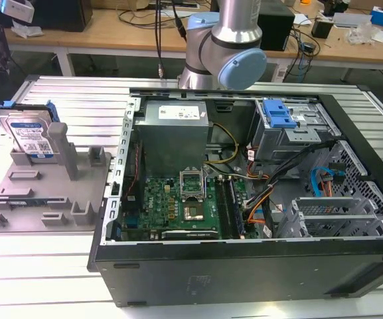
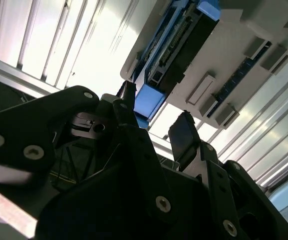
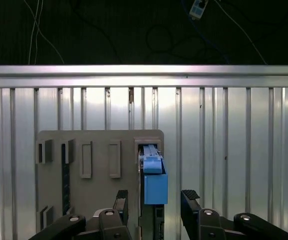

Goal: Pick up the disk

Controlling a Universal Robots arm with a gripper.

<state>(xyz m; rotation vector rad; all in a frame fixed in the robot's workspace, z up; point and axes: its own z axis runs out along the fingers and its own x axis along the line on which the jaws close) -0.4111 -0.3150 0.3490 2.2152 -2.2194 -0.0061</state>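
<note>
**1. Target.** The disk (image 1: pixel 28 133), a flat rectangular silver-grey hard drive w/ a white-and-blue label and blue plastic side rails, stands on edge in a slot of the grey plastic holder w/ posts (image 1: pixel 45 199). Pos.: approx. 10 o'clock in the exterior view, at 9 o'clock from the open black PC tower case (image 1: pixel 244 279) and well apart from it. Standing upright leaves both broad faces free for a pinch from above. A tall grey post (image 1: pixel 62 149) just beside it appears to act as a support.

**2. Claw.** In the first wrist view the black two-finger gripper (image 3: pixel 155 200) is spread wide and holds nothing. The camera looks down on the disk's top edge. The disk lines up w/ the gap between the fingers (image 3: pixel 189 196), one each side, neither touching. Judgement: this alignment lets the pads meet the flat faces, not the rails. Height above the disk: cannot tell. The second wrist view shows the gripper (image 2: pixel 156 120) equally spread, w/ the disk (image 2: pixel 183 47) beyond it.

**3. Surroundings.** The ribbed aluminium table (image 1: pixel 65 100) carries the holder and case. The blue plastic drive-bay bracket (image 1: pixel 277 114) sits inside the case at approx. 1 o'clock and is not the target. The silver-and-blue robot arm (image 1: pixel 228 40) rises at 12 o'clock.

**4. Status.** Pick not yet made; the disk is seated in the holder.
</note>
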